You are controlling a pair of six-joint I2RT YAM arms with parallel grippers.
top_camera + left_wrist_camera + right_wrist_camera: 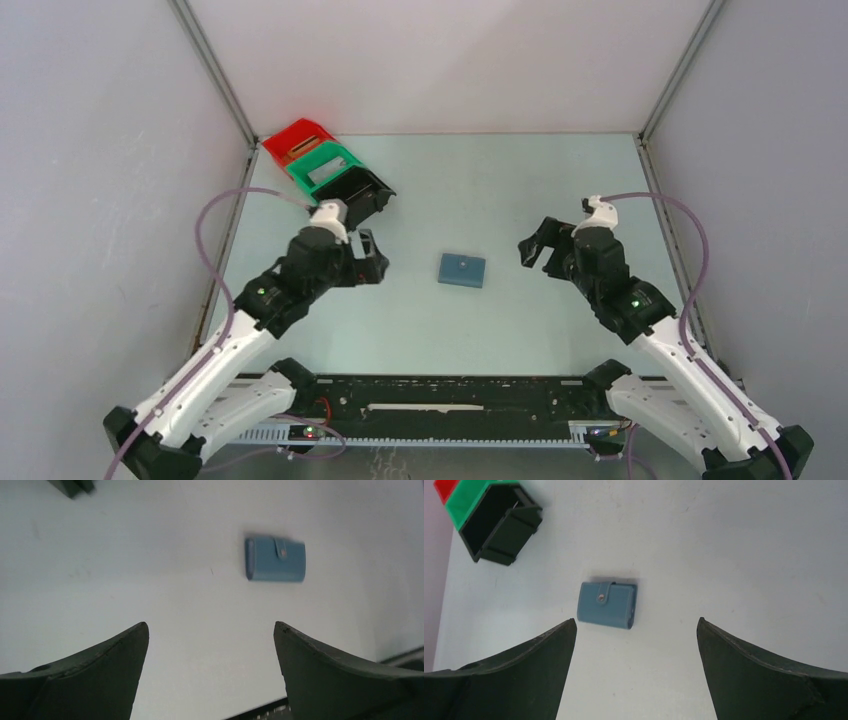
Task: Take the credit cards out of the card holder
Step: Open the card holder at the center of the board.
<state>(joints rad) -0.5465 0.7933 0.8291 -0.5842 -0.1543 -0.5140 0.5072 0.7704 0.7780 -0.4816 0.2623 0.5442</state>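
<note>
The card holder [462, 269] is a small blue wallet lying closed and flat in the middle of the table, its stud facing up. It also shows in the left wrist view [275, 559] and in the right wrist view [606, 604]. The credit cards are hidden. My left gripper [372, 258] is open and empty, above the table to the left of the wallet. My right gripper [532, 247] is open and empty, to the right of the wallet. Neither gripper touches the wallet.
Red [296, 138], green [322, 165] and black [358, 193] plastic bins stand in a row at the back left, just behind my left gripper. The black bin also shows in the right wrist view [499, 524]. Grey walls close in the table.
</note>
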